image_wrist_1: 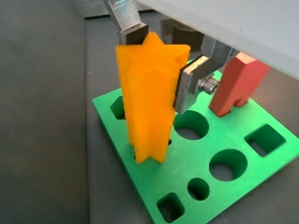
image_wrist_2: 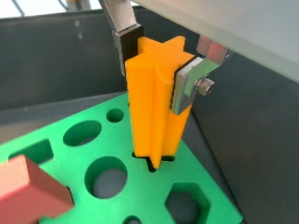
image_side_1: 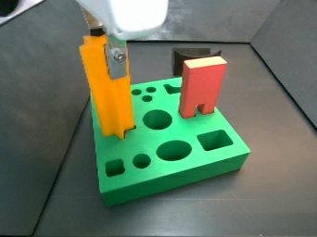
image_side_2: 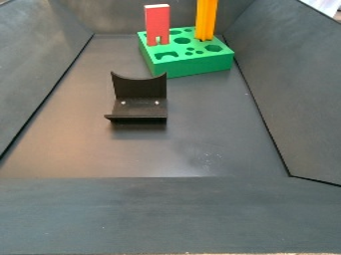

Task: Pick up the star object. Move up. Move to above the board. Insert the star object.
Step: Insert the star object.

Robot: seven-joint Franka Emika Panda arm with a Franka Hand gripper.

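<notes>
The star object [image_wrist_1: 149, 105] is a tall orange prism, held upright between my fingers. My gripper [image_wrist_1: 162, 59] is shut on its upper part, and this shows in both wrist views [image_wrist_2: 158, 68]. The star's lower end meets the star-shaped hole midway along an edge of the green board [image_wrist_1: 268, 166], and seems to sit just inside it [image_wrist_2: 152, 160]. In a side view the star [image_side_1: 106, 88] stands at the board's [image_side_1: 173, 176] left edge under my gripper [image_side_1: 109, 56]. From farther off the star [image_side_2: 206, 18] rises from the board [image_side_2: 186, 68].
A red arch-shaped block [image_side_1: 202, 85] stands upright in the board, across from the star. In one side view the dark fixture shows behind the board. In the other it stands on the floor in front of the board. Dark sloping bin walls [image_side_2: 47, 90] surround everything.
</notes>
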